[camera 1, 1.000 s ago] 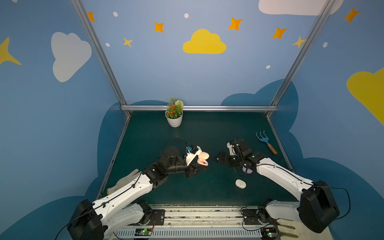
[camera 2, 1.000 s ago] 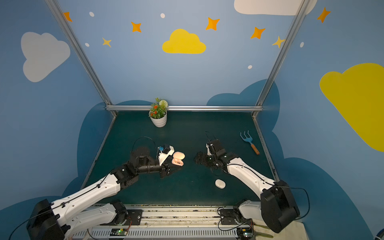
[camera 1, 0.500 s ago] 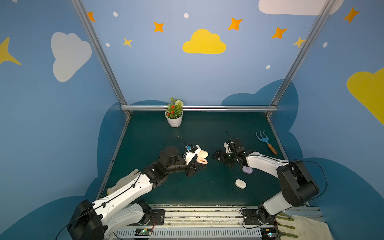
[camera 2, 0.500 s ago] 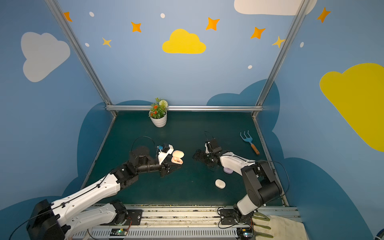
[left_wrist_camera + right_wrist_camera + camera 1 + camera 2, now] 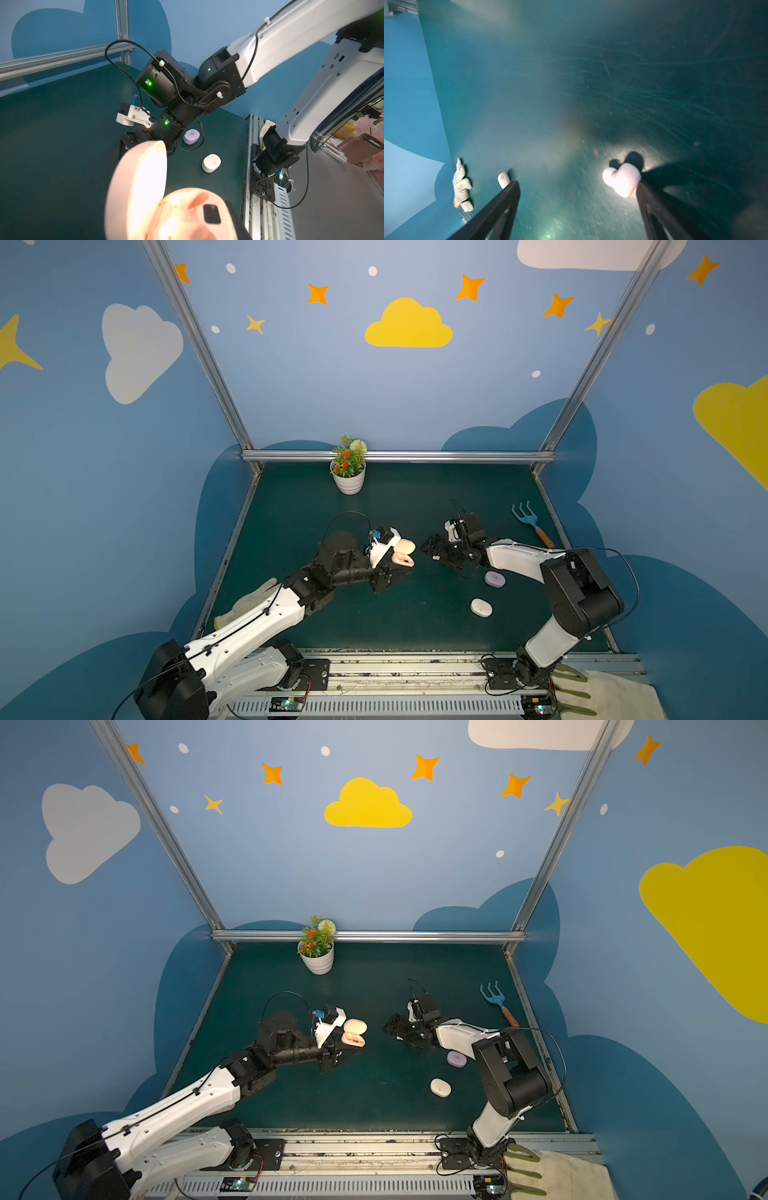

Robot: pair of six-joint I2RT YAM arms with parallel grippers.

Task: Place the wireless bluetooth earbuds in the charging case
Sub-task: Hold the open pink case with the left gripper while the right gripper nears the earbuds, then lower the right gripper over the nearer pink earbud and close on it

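Pale pink plastic marks the open charging case (image 5: 403, 554). It sits clamped in the left gripper (image 5: 397, 568), just left of centre in both top views, with its lid raised. The right gripper (image 5: 577, 184) is low over the green mat (image 5: 374, 614), right of centre, its jaws spread wide and grasping nothing. One pink earbud (image 5: 623, 180) lies on the mat right beside one jaw's tip. A lilac case (image 5: 494, 579) and a white case (image 5: 481, 607) rest closed at the mat's lower right.
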